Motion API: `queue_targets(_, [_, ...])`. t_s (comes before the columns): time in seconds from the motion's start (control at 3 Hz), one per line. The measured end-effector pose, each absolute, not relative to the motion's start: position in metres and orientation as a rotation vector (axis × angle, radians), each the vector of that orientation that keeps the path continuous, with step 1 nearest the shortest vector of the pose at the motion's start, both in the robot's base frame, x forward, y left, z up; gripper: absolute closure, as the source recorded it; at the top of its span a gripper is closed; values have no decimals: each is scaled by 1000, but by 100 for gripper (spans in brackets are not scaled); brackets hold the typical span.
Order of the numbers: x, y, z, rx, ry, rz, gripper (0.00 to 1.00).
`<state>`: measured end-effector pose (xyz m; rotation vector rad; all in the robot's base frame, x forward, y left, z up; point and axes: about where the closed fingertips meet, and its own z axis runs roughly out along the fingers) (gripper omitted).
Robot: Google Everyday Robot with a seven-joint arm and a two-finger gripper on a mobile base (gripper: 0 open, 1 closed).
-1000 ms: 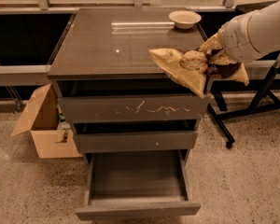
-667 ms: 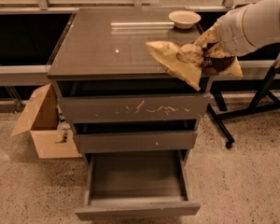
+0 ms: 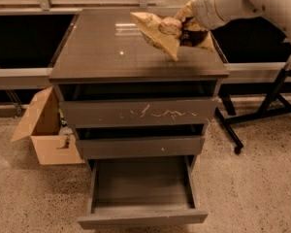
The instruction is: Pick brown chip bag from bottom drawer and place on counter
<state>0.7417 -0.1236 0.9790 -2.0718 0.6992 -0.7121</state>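
Step in hand: Placement. I judge the pick done, since the bag is out of the drawer and the release is not yet made.

Gripper: The gripper [image 3: 183, 27] is in the upper right of the frame, at the end of the white arm [image 3: 223, 4] that enters from the top right corner. It is clamped on the bag's crumpled middle. The foil hides most of the fingers, but the bag hangs from them.

Brown chip bag: The brown chip bag [image 3: 157, 29] is held over the right rear part of the counter. One corner points to the upper left and a pointed tip hangs down toward the surface. I read it as clear of the top, but I cannot rule out light contact at the tip.

Counter: The counter [image 3: 106, 50] is the glossy dark top of the cabinet, in the upper centre of the frame.

Bottom drawer: The bottom drawer [image 3: 140, 218] is pulled out at the lower centre of the frame, with nothing visible inside.

Other drawers: The scratched drawer front [image 3: 140, 113] and the narrow middle drawer [image 3: 140, 147] sit above it.

Surroundings: A cardboard box [image 3: 41, 130] stands on the floor to the left of the cabinet.

Next move: I would lower the bag until it rests on the counter, then spread the fingers and lift straight off.

Caution: The bag sits near the right edge, so I would set it down inboard so it cannot slide off.
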Motion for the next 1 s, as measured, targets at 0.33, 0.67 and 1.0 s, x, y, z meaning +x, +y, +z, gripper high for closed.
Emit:
queue_targets(0.33, [779, -101, 987, -2025, 658, -716, 100])
queue_targets(0.67, [799, -89, 984, -2012, 676, -700, 81])
queue_targets(1.0, [811, -80, 975, -2011, 691, -666, 58])
